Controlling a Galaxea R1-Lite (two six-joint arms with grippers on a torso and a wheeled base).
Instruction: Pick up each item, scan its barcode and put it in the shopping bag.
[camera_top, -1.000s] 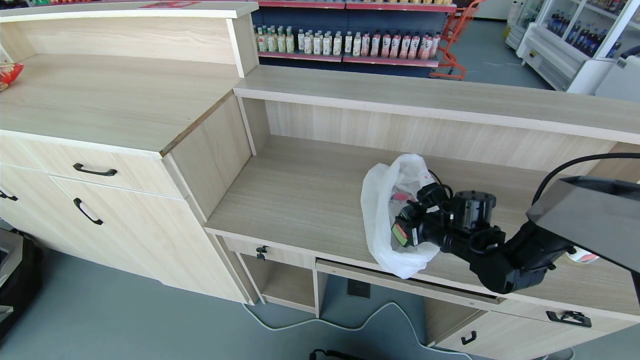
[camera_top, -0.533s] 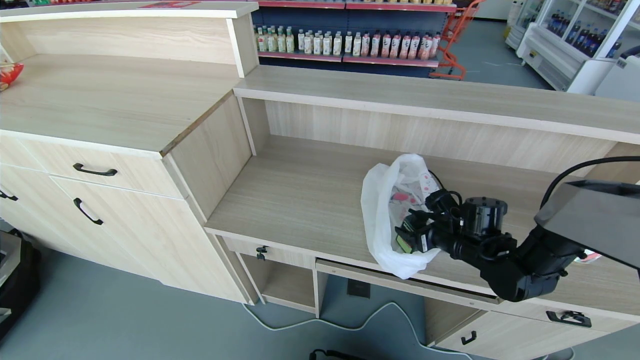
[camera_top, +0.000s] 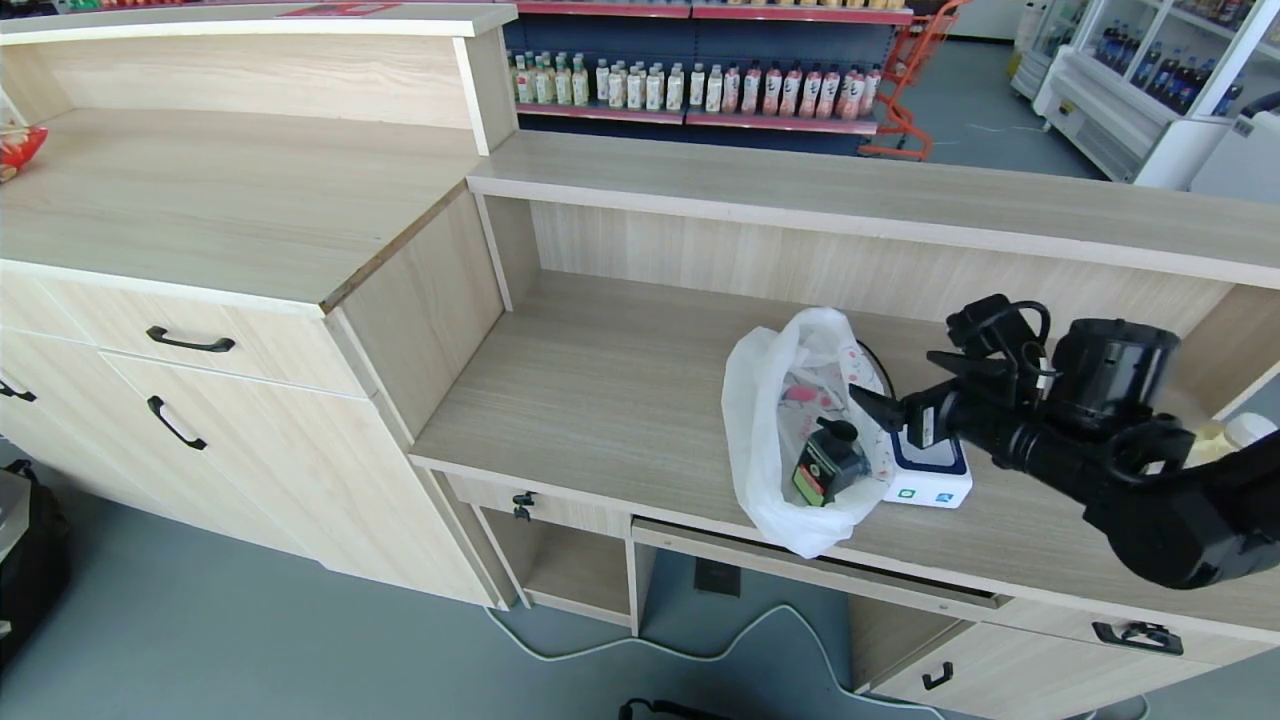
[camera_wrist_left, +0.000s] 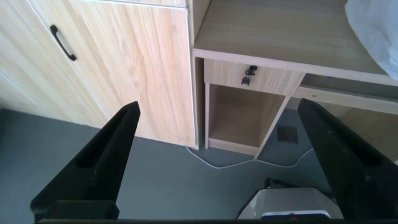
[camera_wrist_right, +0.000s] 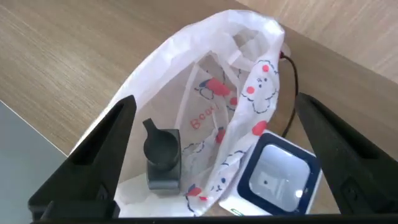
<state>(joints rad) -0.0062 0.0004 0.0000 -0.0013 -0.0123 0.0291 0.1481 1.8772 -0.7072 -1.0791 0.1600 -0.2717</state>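
Bottle (camera_top: 822, 468) sits in bag (camera_top: 757, 420) on counter (camera_top: 620, 400), long axis roughly upright, cap up. Right gripper (camera_top: 890, 372) empty, jaws spread, beside bag above scanner (camera_top: 930, 482). Left gripper (camera_wrist_left: 219, 106) spread, empty.

The shopping bag (camera_top: 765, 400) is made of thin, crinkled white plastic, partly see-through. The table (camera_top: 600, 390) is faced in pale wood-grain board, smooth and matt. The dark bottle (camera_top: 825, 465) is finished in glossy plastic. The scanner (camera_top: 935, 482) is cased in smooth white plastic with a glossy top. The right claw (camera_top: 892, 378) is finished in matt black.
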